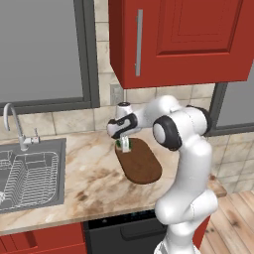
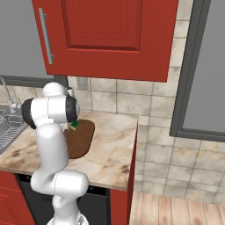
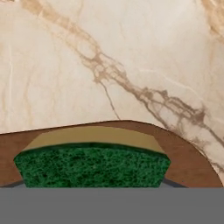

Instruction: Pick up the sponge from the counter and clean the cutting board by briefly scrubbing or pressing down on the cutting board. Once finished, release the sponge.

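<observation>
My gripper (image 1: 124, 146) points down over the far, rounded end of the dark brown cutting board (image 1: 141, 163) and is shut on the sponge (image 1: 119, 143). The hand view has the sponge (image 3: 92, 165) large at the bottom, green face toward the camera with its yellow layer behind, its lower edge hidden by my gripper. The cutting board (image 3: 192, 162) curves around it, and beige veined counter (image 3: 109, 57) lies beyond. The right base view has the sponge (image 2: 74, 125) peeking out beside my arm at the board's (image 2: 82, 139) far end. Whether the sponge presses on the board I cannot tell.
A steel sink (image 1: 57, 149) with a wire rack (image 1: 25, 176) and a faucet (image 1: 12, 124) lies left of the board. Red wall cabinets (image 1: 173, 39) hang overhead. The counter ends at its right edge (image 2: 132, 149), a short way past the board.
</observation>
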You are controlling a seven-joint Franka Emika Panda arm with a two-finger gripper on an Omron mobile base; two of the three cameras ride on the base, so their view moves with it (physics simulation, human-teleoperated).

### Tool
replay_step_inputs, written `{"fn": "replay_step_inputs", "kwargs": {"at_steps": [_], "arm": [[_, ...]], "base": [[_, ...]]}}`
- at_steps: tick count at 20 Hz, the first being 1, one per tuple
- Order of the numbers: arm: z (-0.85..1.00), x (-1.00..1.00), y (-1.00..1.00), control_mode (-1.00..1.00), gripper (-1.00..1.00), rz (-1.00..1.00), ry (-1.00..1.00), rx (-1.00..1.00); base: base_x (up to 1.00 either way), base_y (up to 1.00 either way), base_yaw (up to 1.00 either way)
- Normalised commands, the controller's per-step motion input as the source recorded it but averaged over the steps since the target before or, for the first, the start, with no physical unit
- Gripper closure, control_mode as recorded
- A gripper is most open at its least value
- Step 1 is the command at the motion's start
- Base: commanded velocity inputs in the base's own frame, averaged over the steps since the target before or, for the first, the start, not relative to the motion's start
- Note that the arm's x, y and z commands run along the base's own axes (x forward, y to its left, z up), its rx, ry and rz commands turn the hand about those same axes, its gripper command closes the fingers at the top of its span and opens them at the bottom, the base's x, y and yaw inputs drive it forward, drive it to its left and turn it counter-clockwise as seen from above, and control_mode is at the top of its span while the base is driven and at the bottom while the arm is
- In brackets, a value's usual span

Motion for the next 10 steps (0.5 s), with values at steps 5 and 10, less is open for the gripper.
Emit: {"fn": "replay_step_inputs", "kwargs": {"at_steps": [5,10], "arm": [[-0.22,-0.91,0.0,-1.0,1.0,0.0,-0.15,0.0],[-0.23,-0.93,-0.01,-1.0,1.0,0.0,-0.07,0.0]], "base": [[0.0,0.0,0.0],[0.0,0.0,0.0]]}}
